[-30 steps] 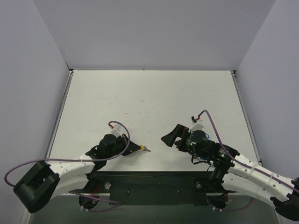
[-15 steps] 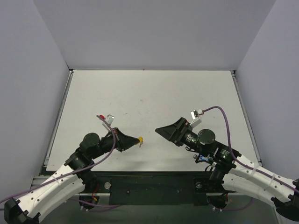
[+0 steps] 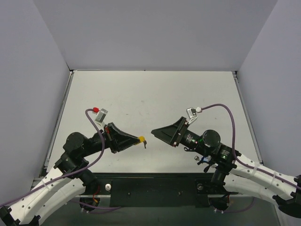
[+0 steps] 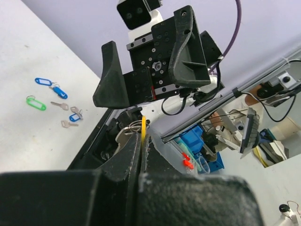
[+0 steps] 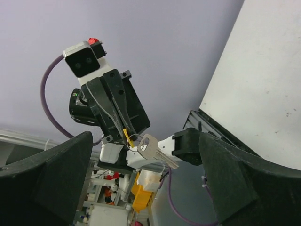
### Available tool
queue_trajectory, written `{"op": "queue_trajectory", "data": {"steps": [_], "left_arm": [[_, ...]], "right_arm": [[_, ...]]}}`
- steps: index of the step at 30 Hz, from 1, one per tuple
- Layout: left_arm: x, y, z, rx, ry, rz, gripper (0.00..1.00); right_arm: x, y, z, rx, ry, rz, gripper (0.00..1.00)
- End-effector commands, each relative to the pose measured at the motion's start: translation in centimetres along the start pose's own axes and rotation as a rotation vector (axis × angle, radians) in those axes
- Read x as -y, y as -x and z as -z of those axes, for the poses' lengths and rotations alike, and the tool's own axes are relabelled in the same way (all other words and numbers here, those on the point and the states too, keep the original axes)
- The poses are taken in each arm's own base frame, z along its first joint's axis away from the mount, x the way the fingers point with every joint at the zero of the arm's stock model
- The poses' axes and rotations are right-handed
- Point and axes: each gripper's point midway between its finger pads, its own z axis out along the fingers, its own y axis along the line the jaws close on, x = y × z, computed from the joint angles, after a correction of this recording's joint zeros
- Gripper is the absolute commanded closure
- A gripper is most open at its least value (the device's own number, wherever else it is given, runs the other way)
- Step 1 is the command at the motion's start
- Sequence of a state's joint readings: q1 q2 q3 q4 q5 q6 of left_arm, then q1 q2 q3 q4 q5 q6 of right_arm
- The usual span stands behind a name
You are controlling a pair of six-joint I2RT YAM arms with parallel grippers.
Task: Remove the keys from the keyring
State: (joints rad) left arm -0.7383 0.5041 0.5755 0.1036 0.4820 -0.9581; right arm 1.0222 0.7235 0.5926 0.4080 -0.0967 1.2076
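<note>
Yellow cap [image 5: 126, 136] clamped in your left gripper [image 3: 136, 140], so the keyring [image 5: 135, 139] and silver key [image 5: 151, 147] dangle clear; your right gripper [image 3: 154, 132] faces them, jaws spread wide, holding nothing.

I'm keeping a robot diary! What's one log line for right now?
left gripper: shut on yellow tag | keyring, silver key: dangling from tag | right gripper: open, facing key, not touching

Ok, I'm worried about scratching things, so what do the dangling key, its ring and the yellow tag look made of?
The key looks like bare silvery metal, with a bright sheen. The ring seems thin metal wire, same grey shine. The yellow tag, pinched in the left gripper, looks like matte plastic, going by its flat saturated colour, though that is less certain.
</note>
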Motion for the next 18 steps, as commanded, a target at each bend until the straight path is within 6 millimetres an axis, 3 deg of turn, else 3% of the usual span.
{"op": "queue_trajectory", "data": {"steps": [1, 11, 18], "left_arm": [[4.7, 2.3, 0.1, 0.049, -0.142, -0.015, 1.00], [9.3, 4.5, 0.8, 0.108, -0.294, 0.009, 1.00], [11.5, 5.5, 1.5, 0.142, -0.370, 0.022, 1.00]], "right_arm": [[-7.1, 0.7, 0.1, 0.005, 0.237, -0.025, 0.11], [-12.8, -0.2, 0.2, -0.030, 0.418, -0.049, 0.12], [-15.3, -0.8, 0.7, -0.044, 0.484, -0.045, 0.13]]}}
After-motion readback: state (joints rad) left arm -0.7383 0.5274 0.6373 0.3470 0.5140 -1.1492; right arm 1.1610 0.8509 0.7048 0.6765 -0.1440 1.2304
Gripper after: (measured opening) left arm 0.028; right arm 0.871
